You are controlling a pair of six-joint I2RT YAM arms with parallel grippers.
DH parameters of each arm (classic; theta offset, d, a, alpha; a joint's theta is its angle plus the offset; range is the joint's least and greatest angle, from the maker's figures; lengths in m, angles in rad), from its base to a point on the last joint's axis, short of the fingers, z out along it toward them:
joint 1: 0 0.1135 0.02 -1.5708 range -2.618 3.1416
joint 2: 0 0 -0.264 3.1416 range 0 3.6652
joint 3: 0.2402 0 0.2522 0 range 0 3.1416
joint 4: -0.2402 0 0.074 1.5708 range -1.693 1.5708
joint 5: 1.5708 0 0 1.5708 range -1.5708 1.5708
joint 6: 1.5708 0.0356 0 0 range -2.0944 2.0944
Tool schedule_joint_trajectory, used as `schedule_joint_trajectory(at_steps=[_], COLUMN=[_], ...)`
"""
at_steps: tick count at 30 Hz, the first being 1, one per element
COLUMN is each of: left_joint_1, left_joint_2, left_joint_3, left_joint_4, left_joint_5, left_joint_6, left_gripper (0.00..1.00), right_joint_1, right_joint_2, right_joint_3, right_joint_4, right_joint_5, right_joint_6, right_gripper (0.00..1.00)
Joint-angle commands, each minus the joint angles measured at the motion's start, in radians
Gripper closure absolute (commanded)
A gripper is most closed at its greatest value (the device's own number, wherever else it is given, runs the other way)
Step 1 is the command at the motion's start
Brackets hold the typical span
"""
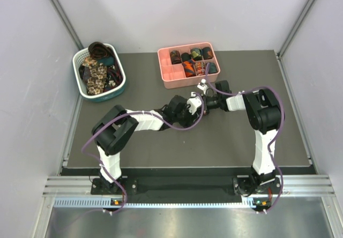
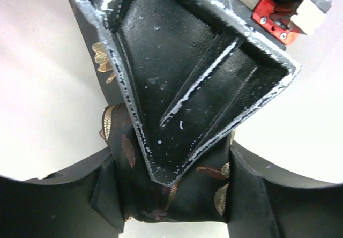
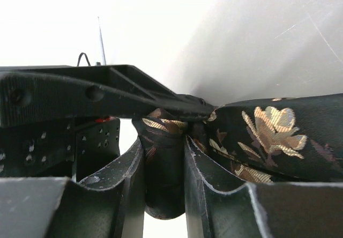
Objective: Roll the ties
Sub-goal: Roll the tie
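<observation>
**Item:** floral tie [image 3: 268,136], dark cloth with beige-gold blooms. We are finding it raised off the counter [image 1: 161,147], between the two arms and just in front of the pink divided tray [image 1: 170,75].

**Hold:** the right fingers [image 3: 214,195] are standing narrow and pinching a folded bunch of the tie, with its long tail trailing off to one side. The left fingers [image 2: 53,206] are standing wider. The same cloth is filling the gap between them and touching both inner faces, but we cannot tell whether they are pressing it.

**Handling, as we are judging it:** light, limp, smooth-faced and probably slippery. It is not fragile, though a coil is liable to spring loose. We are recommending a hold flat across the width, near an end, with the free length taut.

**Containers:** the pink divided tray is holding rolled ties [image 1: 195,56], dark, orange and green coils, in its back and right compartments. Its near-left compartments are looking bare. The white-and-teal slotted basket [image 1: 76,73], at the far left of the counter, is holding loose ties [image 1: 96,74] in a heap, with a beige floral print uppermost.
</observation>
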Motion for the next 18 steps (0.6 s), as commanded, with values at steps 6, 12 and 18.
schedule_joint_trajectory(at_steps=[6, 12, 18], left_joint_1=[0.001, 0.001, 0.001], left_joint_2=[-0.031, -0.033, -0.04], left_joint_3=[0.024, 0.006, -0.002], left_joint_4=[-0.11, -0.121, -0.139], left_joint_5=[-0.025, -0.019, -0.037], left_joint_6=[0.01, 0.001, -0.013], left_gripper=[0.47, 0.54, 0.57], right_joint_1=[0.013, 0.011, 0.013], right_joint_2=[0.043, 0.029, 0.02], right_joint_3=[-0.029, -0.033, -0.039], right_joint_4=[-0.081, -0.079, -0.082], right_joint_5=[0.08, 0.085, 0.091], right_joint_6=[-0.077, -0.078, -0.078], right_gripper=[0.83, 0.72, 0.46])
